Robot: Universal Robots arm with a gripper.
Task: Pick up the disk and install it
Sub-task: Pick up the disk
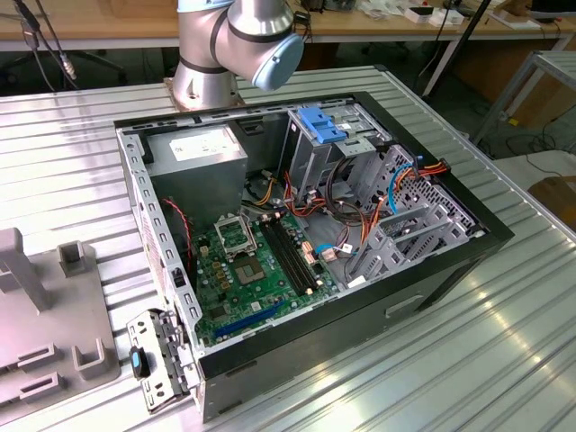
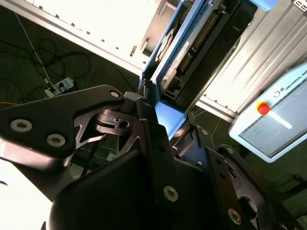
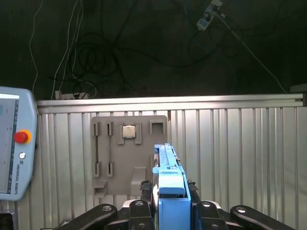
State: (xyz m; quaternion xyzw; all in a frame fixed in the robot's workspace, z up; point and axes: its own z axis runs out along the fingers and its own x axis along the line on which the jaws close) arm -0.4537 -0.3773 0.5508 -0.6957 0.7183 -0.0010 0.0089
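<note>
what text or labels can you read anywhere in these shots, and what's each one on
Teach pendant, along its edge: a maker's name in grey letters, a brand mark, so not quoted; its screen is blurred.
Power supply label: print too small to read.
Label on the disk held in the gripper: too blurred to read.
Motherboard: markings too small to read.
Nothing else legible.

Orange, red and blue cables point(image 1: 369, 211) crowd the silver metal drive cage point(image 1: 310, 157), upper centre of the exterior view. Lower right, bare ribbed aluminium table point(image 1: 477, 351): wide open. In the first wrist view, black gripper point(image 3: 169, 188) clamping blue-railed grey disk point(image 3: 168, 165) hangs in clear air.
</note>
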